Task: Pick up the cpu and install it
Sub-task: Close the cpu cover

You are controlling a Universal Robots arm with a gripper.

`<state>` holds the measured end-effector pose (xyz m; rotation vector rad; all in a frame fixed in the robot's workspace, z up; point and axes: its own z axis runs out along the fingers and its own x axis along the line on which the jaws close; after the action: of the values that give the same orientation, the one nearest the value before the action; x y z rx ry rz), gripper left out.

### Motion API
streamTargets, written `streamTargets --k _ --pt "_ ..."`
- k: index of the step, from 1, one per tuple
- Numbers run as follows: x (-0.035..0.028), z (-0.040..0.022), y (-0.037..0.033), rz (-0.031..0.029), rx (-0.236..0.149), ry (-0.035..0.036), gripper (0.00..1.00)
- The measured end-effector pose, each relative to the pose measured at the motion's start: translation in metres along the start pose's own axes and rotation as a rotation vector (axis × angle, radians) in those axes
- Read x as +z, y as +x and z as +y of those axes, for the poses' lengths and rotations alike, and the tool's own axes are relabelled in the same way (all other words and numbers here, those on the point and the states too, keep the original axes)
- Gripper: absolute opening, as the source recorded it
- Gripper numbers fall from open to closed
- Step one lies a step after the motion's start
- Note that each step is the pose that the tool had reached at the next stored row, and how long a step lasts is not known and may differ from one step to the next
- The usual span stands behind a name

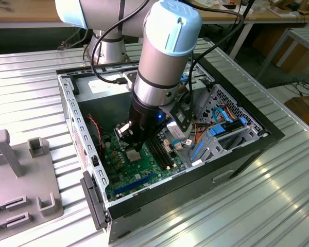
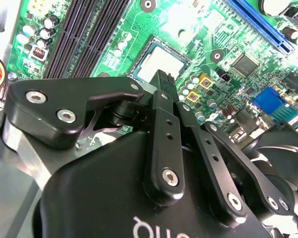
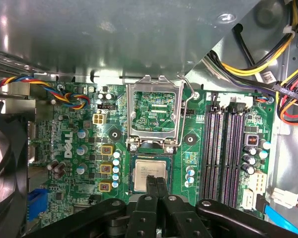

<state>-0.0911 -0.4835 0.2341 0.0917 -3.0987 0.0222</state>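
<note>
**A:** What is closest to us?

**B:** The ribbed metal table (image 1: pixel 257 206), with a grey plastic stand (image 1: pixel 20 175) at the exterior view's left. The open computer case (image 1: pixel 195 175) lies on the table.

**A:** And inside the case?

**B:** The green motherboard (image 1: pixel 139 175) lies flat on the case floor. The arm (image 1: pixel 165 56) reaches down into the case, and the gripper (image 1: pixel 133 145) hangs just above the board.

**A:** What is the gripper doing?

**B:** In both wrist views its two black fingers (image 3: pixel 152 186) (image 2: pixel 161 82) are pressed together with no gap and nothing between them. The tips sit over one edge of the cpu. I cannot tell whether they touch it.

**A:** Where is the cpu?

**B:** The cpu (image 3: pixel 148 168) (image 2: pixel 161 60) lies flat in the square socket (image 3: pixel 132 171), silver face up. The metal cover (image 3: pixel 154 106) stands hinged open on the side away from the fingers. Long black memory slots (image 3: pixel 223 153) run beside the socket.

**A:** Farther back?

**B:** Coloured cables (image 3: pixel 288 84) run along the case wall. The arm's base (image 1: pixel 110 51) stands on the table beyond the case.
</note>
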Motion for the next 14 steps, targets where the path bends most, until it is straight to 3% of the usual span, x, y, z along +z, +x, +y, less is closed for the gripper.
streamTargets --k 7,12,14 --pt "0.0001 0.0 -0.0007 0.0 0.0 -0.0002 0.11" --pt "-0.0006 -0.0006 -0.015 0.002 -0.006 0.0 0.11" --pt "-0.0026 -0.0001 -0.0164 0.003 -0.019 0.0008 0.11"
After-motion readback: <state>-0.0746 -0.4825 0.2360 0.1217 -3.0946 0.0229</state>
